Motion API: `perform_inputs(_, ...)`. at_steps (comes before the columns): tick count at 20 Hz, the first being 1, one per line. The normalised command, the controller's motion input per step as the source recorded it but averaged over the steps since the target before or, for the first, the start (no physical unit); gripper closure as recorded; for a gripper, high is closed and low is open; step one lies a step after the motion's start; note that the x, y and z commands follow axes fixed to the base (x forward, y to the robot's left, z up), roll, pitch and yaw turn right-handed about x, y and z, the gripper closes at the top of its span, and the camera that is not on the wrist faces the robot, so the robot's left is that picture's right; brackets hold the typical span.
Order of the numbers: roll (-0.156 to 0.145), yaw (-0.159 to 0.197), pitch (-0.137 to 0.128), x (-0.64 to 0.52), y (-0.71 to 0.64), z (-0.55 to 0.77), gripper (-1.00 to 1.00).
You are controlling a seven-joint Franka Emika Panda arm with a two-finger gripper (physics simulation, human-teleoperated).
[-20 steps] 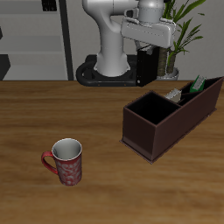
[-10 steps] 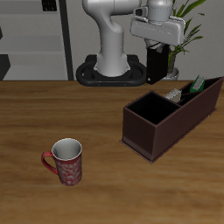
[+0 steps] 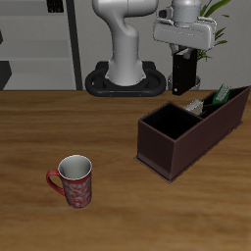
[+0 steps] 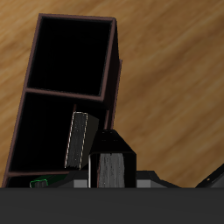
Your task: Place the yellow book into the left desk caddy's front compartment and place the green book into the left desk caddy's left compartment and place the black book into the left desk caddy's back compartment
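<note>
My gripper [image 3: 184, 55] hangs above the table behind the left desk caddy [image 3: 184, 149], shut on the black book [image 3: 183, 72], which hangs upright below the fingers. In the wrist view the black book [image 4: 111, 150] shows its pale page edges over the caddy [image 4: 115, 66]. The yellow book [image 3: 196, 105], greyish-tan, leans inside a narrow middle section [image 4: 80, 138]. The green book [image 3: 223, 94] stands tilted at the caddy's far end, with only a sliver of it [image 4: 39, 183] in the wrist view. The caddy's large square section holds nothing.
A red patterned mug [image 3: 75, 180] stands on the wooden table near the front edge, well away from the caddy. The robot's base [image 3: 123, 80] and a potted plant [image 3: 211, 29] are behind the caddy.
The gripper has carried the black book sideways along the back of the table, away from the robot's base and toward the caddy's far end, staying at about the same height.
</note>
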Motion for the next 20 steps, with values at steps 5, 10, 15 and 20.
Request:
perform_inputs(5,0.013,0.025,0.002,0.20,0.12,0.06,1.00)
perform_inputs(10,0.025,0.023,0.003,0.18,0.17,0.06,1.00)
perform_inputs(15,-0.008,-0.041,0.017,0.24,0.16,0.06,1.00)
perform_inputs(20,-0.004,-0.036,0.004,0.17,0.14,0.15,1.00)
